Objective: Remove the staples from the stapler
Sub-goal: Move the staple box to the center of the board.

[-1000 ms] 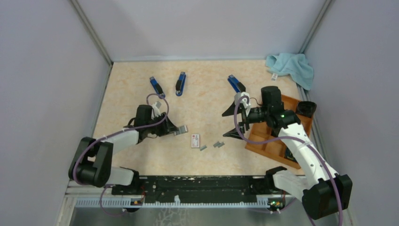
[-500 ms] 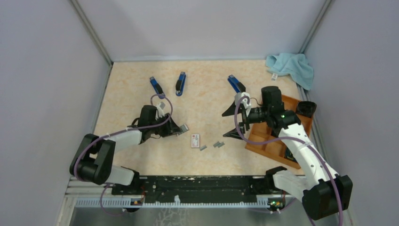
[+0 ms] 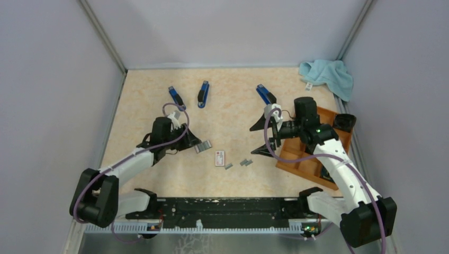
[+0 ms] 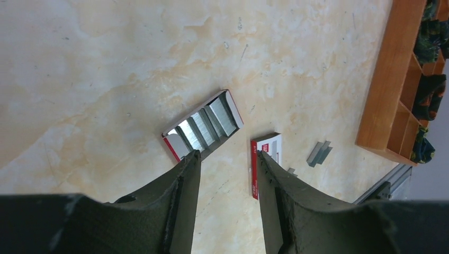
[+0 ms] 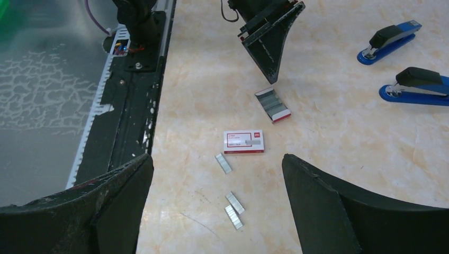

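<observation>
Staples [image 3: 245,162], short silvery-grey metal strips, lie loose on the beige marbled tabletop [image 3: 143,95] just below the centre of the top view: a pair side by side, and one single strip [image 3: 229,166] a little to the left of them. In the right wrist view the same staples sit in the lower middle, the single strip [image 5: 223,163] above the pair [image 5: 233,210]. Just up-left of them in the top view is a small white box with a red label [image 3: 219,157]. Further left is a shallow red-edged cardboard tray [image 3: 203,146] packed with silvery rows. Three blue staplers [image 3: 176,97] rest in the upper part of the top view, two of them left of centre and the third [image 3: 266,94] right of centre, all well apart from the loose strips.

The left gripper [image 3: 195,141] is low over the table with its dark fingers [image 4: 182,196] apart and nothing between them. In its wrist view one fingertip overlaps the tray's near corner; whether it touches cannot be told. The right gripper [image 3: 259,137] is spread wide and empty, right of centre, beside a brown wooden compartment tray [image 3: 296,159]. A teal cloth [image 3: 326,74] is bunched in the upper right corner.
</observation>
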### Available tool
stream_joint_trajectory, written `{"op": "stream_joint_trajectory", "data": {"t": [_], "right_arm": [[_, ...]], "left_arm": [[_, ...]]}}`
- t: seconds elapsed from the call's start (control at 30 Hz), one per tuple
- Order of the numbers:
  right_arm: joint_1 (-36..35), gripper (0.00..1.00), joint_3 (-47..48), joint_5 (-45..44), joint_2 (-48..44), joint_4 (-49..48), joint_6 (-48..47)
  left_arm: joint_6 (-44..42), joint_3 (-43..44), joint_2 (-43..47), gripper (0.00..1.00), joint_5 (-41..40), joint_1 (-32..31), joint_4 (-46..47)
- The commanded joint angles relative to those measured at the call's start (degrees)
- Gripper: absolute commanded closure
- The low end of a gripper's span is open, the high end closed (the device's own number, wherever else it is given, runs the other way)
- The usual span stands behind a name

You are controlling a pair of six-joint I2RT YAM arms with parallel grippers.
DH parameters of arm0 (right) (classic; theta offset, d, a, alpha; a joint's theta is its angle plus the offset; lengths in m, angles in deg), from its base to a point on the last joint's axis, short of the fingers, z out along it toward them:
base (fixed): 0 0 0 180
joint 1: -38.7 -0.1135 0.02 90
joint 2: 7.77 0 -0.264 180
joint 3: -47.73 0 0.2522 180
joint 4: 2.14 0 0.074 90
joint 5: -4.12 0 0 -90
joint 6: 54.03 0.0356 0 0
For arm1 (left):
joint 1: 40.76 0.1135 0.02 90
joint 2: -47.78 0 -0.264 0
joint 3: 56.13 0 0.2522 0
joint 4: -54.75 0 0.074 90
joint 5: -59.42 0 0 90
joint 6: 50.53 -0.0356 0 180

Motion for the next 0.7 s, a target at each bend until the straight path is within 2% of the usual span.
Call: {"op": "stream_joint_trajectory", "data": {"t": [0.0, 0.67], "right_arm": [[-0.42, 0.07, 1.67, 2.01, -1.90, -1.79, -0.50], [-0.43, 0.07, 1.67, 2.23, -2.16, -1.82, -0.43]], "left_arm": [[-0.33, 0.26, -0.73, 0.51, -3.44, -0.24, -3.38], [1.85, 0.65, -12.53, 0.51, 1.78, -0.33, 3.48]]}}
